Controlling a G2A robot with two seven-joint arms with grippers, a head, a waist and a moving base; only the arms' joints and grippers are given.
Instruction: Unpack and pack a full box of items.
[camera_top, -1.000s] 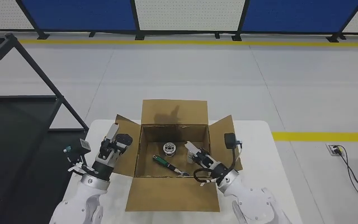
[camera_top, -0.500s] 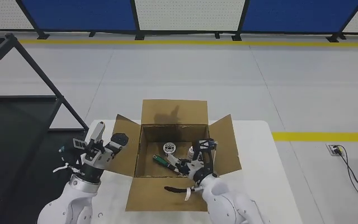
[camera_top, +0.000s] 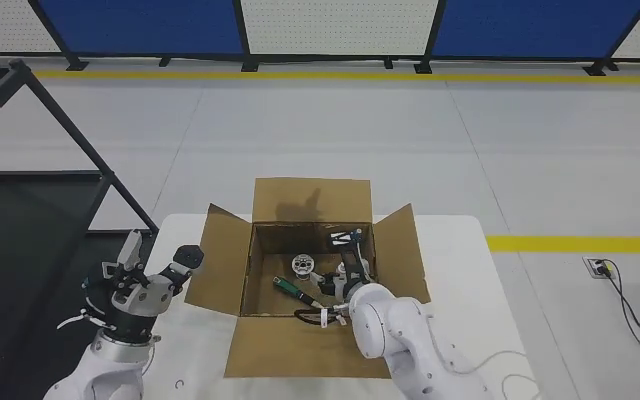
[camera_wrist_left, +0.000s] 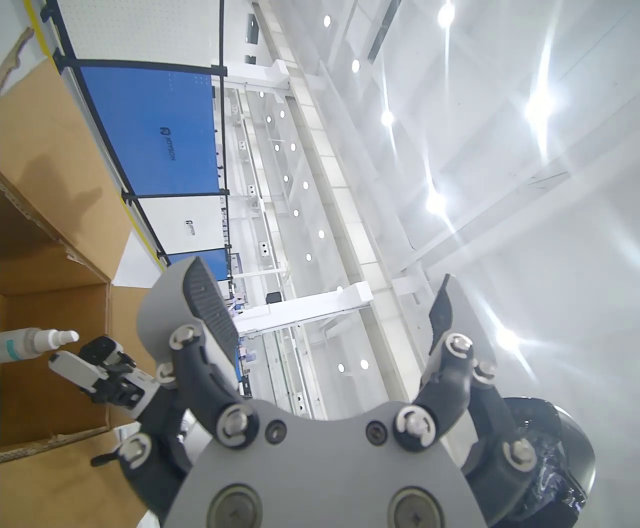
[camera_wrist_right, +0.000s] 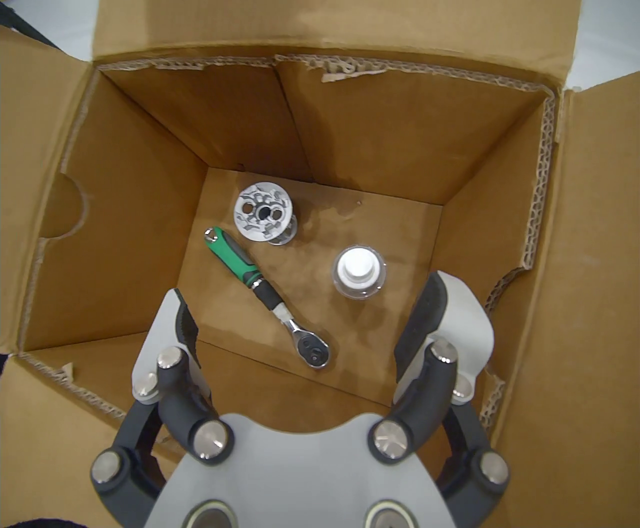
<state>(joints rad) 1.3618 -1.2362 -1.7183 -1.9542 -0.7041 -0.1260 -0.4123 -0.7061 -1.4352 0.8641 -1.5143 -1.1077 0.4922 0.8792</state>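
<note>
An open cardboard box (camera_top: 310, 198) stands on the white table (camera_top: 455, 245). On its floor lie a metal spool (camera_wrist_right: 264, 218), a green-handled ratchet wrench (camera_wrist_right: 265, 295) and an upright clear bottle with a white cap (camera_wrist_right: 359, 272). The spool (camera_top: 303, 264) and the wrench (camera_top: 288, 288) also show from above. My right gripper (camera_wrist_right: 307, 287) hangs open over the box's inside (camera_top: 342, 272), above the wrench head, holding nothing. My left gripper (camera_top: 158, 258) is open and empty to the left of the box, pointing up toward the ceiling (camera_wrist_left: 320, 272).
The box's four flaps are folded out; the left flap (camera_top: 215, 265) stands between my left arm and the box. A black metal frame (camera_top: 60, 130) rises at the far left of the table. A spray bottle (camera_wrist_left: 30, 342) shows by the cardboard.
My left arm has drawn back to the left, away from the box's left flap. My right arm has swung from the box's right side to over its inside.
</note>
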